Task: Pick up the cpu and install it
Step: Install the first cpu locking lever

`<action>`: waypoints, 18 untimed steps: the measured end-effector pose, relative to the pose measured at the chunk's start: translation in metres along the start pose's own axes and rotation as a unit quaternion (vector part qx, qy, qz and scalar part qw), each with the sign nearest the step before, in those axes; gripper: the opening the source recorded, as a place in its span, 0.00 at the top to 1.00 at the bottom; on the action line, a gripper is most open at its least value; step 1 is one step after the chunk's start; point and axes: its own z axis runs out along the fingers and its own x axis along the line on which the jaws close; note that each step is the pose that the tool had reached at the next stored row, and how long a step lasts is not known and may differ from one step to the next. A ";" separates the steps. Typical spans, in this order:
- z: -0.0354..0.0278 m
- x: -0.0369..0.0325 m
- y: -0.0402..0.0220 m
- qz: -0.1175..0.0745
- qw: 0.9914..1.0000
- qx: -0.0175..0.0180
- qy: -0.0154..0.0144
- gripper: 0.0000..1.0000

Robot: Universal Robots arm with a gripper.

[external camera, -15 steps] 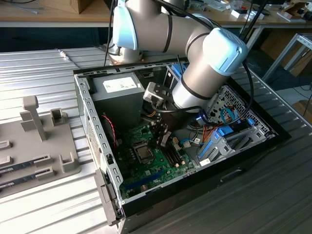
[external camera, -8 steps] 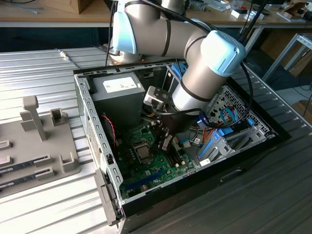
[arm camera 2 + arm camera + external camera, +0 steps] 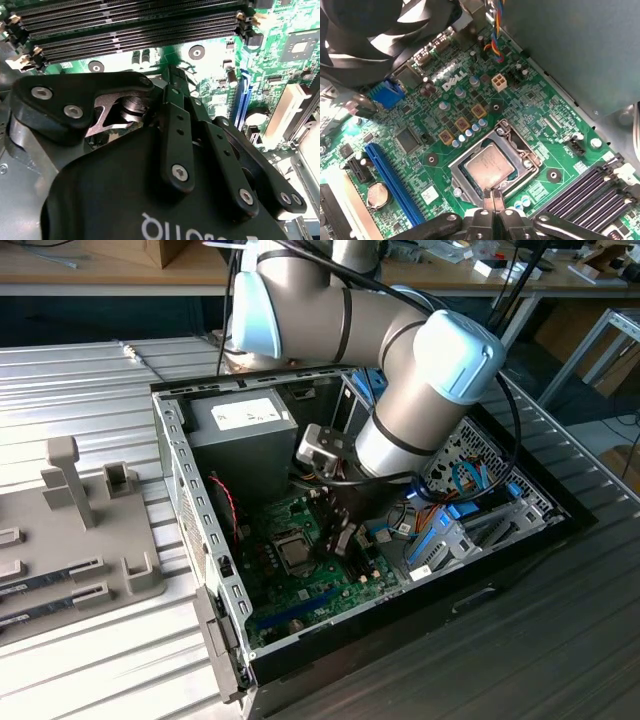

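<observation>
First wrist view: cpu (image 3: 489,166) already sits flat in its socket (image 3: 496,159), so the gripper (image 3: 493,196) hovers at its edge, pinched closed, holding nothing.

The cpu (image 3: 490,166) is a small flat square chip with a dull silvery-grey metal top, lying flat and seated inside the metal-framed socket (image 3: 496,167) on the green motherboard. In the exterior view the cpu (image 3: 296,551) shows as a small grey square within that socket's dark frame, level with the board.
</observation>
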 end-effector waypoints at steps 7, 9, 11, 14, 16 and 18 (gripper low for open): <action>0.0032 -0.0069 -0.0092 0.000 1.000 0.000 0.000 0.89; 0.0040 -0.0073 -0.0096 0.000 1.000 0.000 0.000 0.89; 0.0040 -0.0073 -0.0096 0.000 1.000 0.000 0.000 0.89; -0.0024 -0.0063 -0.0085 -0.001 1.000 -0.001 -0.003 0.89; -0.0079 -0.0053 -0.0078 -0.002 1.000 -0.003 -0.004 0.89; -0.0105 -0.0065 -0.0090 -0.006 1.000 -0.015 -0.019 0.89</action>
